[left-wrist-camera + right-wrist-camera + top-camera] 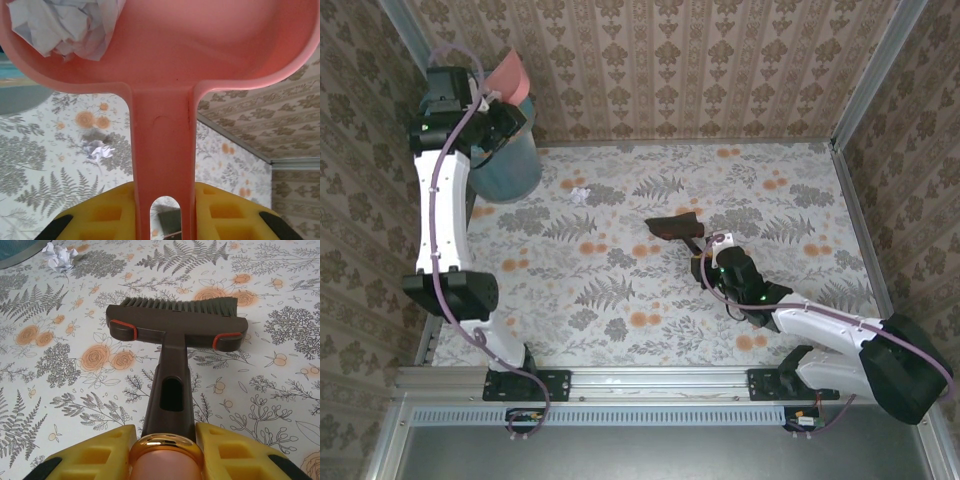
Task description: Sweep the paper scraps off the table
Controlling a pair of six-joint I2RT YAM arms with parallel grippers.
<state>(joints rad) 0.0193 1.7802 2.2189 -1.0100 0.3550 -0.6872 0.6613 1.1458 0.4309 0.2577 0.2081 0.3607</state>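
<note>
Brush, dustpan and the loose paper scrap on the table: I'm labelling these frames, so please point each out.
brush (175,322): right wrist view, middle of the brush head.
dustpan (200,40): left wrist view, inner floor of the pan.
paper scrap (580,194): top external view, centre of the white wad.

Crumpled white paper scrap (580,193) on table (570,300)

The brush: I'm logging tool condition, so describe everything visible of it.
The brush looks like dark brown plastic: a wide head with dark bristles, two orange-red trims at its ends, and a slotted handle ending in a gold ring. The right end effector grips the handle between yellow fingers. The head sits low near the middle of the table, bristles pointing away from the arm; contact with the cloth is unclear.
</note>
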